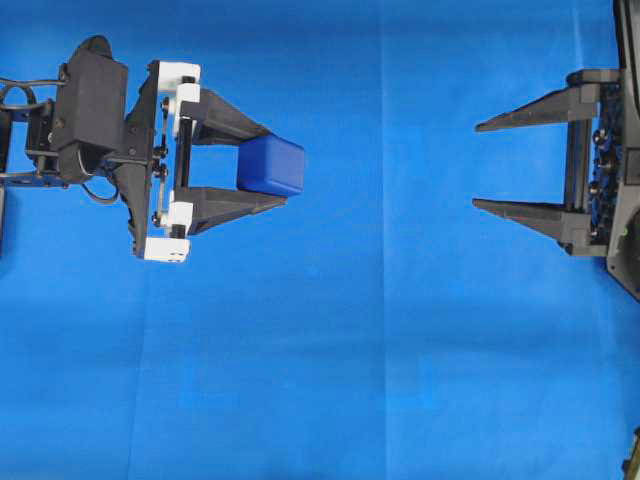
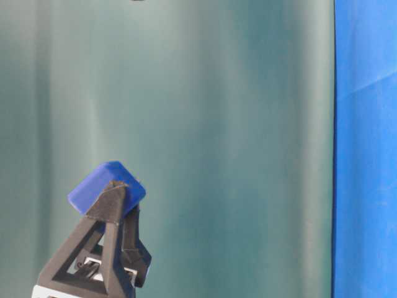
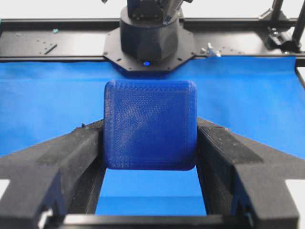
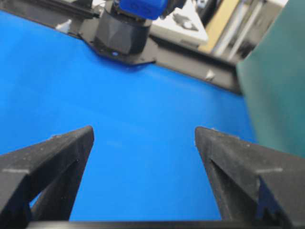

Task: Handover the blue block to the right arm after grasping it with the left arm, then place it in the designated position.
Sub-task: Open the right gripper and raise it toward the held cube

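- Overhead: a bright blue cloth [image 1: 380, 350] covers the table; the left gripper [image 1: 268, 168] clamps the blue block [image 1: 271, 165]; the right gripper [image 1: 490, 165], well right of the block, gapes empty.
- Table level: the block [image 2: 102, 183] rides aloft.
- Left wrist: fingers [image 3: 71, 152] squeeze its flat sides; it looks rigid and light, so take the free faces.
- Right wrist: jaws spread wide.

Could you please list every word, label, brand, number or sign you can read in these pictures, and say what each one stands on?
None: no readable text shows in any view.
The blue block bears only a fine printed texture.
The left gripper with its white brackets, the right gripper and the blue cloth carry no markings.
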